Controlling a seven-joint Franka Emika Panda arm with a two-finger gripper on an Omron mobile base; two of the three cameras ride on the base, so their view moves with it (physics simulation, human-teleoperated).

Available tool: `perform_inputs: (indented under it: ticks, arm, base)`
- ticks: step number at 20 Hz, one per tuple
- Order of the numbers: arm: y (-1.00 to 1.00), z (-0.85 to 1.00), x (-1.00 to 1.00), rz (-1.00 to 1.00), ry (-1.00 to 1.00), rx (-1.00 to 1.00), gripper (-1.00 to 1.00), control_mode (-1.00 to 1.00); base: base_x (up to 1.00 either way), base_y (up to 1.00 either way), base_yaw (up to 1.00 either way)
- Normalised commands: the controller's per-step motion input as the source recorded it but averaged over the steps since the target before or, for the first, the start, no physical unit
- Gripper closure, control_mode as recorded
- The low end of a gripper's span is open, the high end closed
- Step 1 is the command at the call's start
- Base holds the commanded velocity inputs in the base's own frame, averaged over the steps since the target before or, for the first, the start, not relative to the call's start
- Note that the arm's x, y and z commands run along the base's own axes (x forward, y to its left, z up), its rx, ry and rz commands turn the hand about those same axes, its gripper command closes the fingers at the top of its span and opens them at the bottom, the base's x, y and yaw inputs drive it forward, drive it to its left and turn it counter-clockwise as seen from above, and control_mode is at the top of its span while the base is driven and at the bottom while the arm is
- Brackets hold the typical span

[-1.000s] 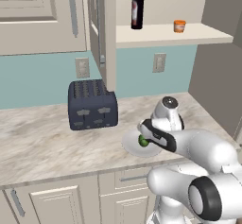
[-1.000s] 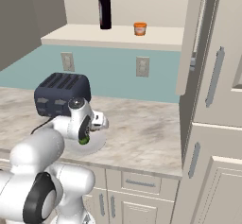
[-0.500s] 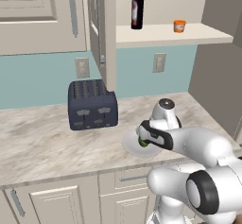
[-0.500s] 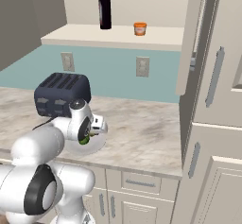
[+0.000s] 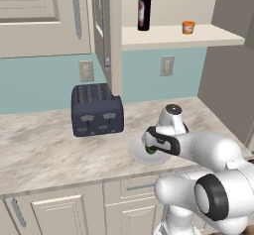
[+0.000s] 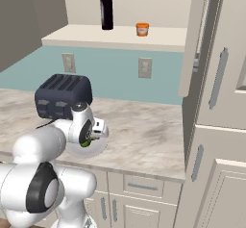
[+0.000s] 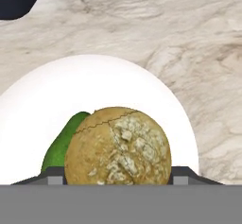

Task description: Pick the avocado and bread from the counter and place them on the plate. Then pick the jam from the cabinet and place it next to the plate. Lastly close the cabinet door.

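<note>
Hand view reveals bread (image 7: 117, 146) over the plate (image 7: 56, 95), hiding the avocado (image 7: 60, 145), whose long axis slants upward; end effector (image 7: 117, 176) grip unclear.

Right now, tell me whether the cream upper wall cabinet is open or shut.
Open. The cream wall cabinet's door stands swung out edge-on, baring the pale shelf with the small orange jam jar and tall dark wine bottle.
</note>
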Motion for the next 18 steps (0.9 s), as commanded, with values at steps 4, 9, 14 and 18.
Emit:
perform_inputs:
  ticks: [4, 9, 14, 18]
  arm:
    - [0.02, -0.04, 0.0, 0.0, 0.0, 0.02, -1.0, -1.0]
    - [0.0, 0.0, 0.0, 0.0, 0.01, 0.0, -1.0, -1.0]
    - [0.0, -0.04, 0.0, 0.0, 0.04, 0.0, -1.0, -1.0]
    - [0.0, 0.28, 0.0, 0.0, -0.01, 0.04, -1.0, -1.0]
  base:
    - [0.0, 0.0, 0.0]
    - [0.0, 0.0, 0.0]
    - [0.0, 0.0, 0.0]
    - [0.0, 0.0, 0.0]
